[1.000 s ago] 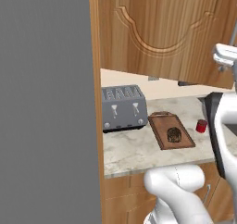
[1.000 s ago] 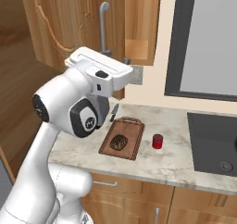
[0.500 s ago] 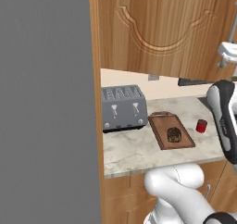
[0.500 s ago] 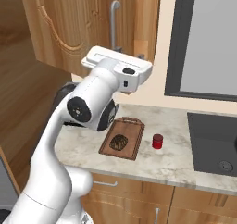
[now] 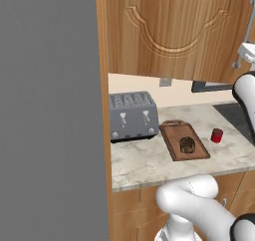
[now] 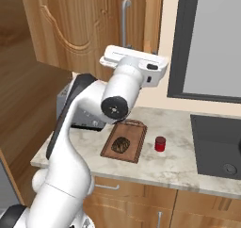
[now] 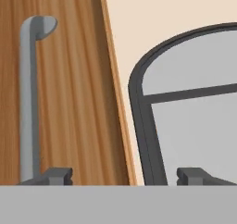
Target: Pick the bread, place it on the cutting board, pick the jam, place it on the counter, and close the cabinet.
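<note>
Tool [image 7: 125,176]: fingers spread wide, nothing between them; raised before the cabinet [image 6: 84,29] door, bar handle [image 7: 28,98] at its 10 o'clock.
Bread [image 6: 121,144]: lying on the cutting board [image 6: 134,149].
Jam [image 6: 160,143]: upright on the counter [image 6: 188,168], just beside the board at 3 o'clock.
Toaster [image 5: 132,115]: at the board's 9 o'clock.

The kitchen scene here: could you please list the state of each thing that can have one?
Bread: lying on the board.
Jam: upright on the counter, beside the board.
Cabinet: door looks partly open.
Handle: ungripped, just ahead of the left fingertip.
Gripper: open, holding nothing.
Toaster: slots look empty.
</note>
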{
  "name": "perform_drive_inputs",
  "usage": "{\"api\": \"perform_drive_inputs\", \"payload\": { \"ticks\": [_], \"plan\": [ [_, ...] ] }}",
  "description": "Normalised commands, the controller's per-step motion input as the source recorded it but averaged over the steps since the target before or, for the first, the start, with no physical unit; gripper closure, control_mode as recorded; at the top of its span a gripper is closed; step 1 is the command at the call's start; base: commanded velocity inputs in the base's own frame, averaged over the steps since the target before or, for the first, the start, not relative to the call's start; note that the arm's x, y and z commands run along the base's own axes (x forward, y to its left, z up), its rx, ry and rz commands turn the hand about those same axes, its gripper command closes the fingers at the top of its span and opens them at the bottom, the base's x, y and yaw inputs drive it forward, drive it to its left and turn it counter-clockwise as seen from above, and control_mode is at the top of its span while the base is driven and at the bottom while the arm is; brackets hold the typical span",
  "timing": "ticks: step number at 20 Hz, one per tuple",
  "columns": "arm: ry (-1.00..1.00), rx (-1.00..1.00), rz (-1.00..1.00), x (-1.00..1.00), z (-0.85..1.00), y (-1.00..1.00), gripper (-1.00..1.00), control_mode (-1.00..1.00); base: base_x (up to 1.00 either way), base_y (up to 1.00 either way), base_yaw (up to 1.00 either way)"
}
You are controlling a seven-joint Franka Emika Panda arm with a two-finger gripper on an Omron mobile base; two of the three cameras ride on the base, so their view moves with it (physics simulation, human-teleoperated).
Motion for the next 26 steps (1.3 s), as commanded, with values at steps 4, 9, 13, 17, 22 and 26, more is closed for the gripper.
{"api": "perform_drive_inputs", "payload": {
  "ticks": [4,9,13,17,22,26],
  "plan": [
    [0.00,0.00,0.08,0.63,-0.10,0.00,-1.00,-1.00,0.00,0.00,0.00],
    [0.00,0.00,0.05,0.71,-0.08,0.00,-1.00,-1.00,0.00,0.00,0.00],
    [0.00,0.00,0.04,0.68,-0.09,0.00,-1.00,-1.00,0.00,0.00,0.00],
    [0.00,0.00,0.04,0.64,-0.10,0.00,-1.00,-1.00,0.00,0.00,0.00],
    [0.00,0.00,0.04,0.62,-0.10,0.00,-1.00,-1.00,0.00,0.00,0.00],
    [0.00,0.00,0.04,0.57,-0.06,0.00,-1.00,-1.00,0.00,0.00,0.00]
  ]
}}
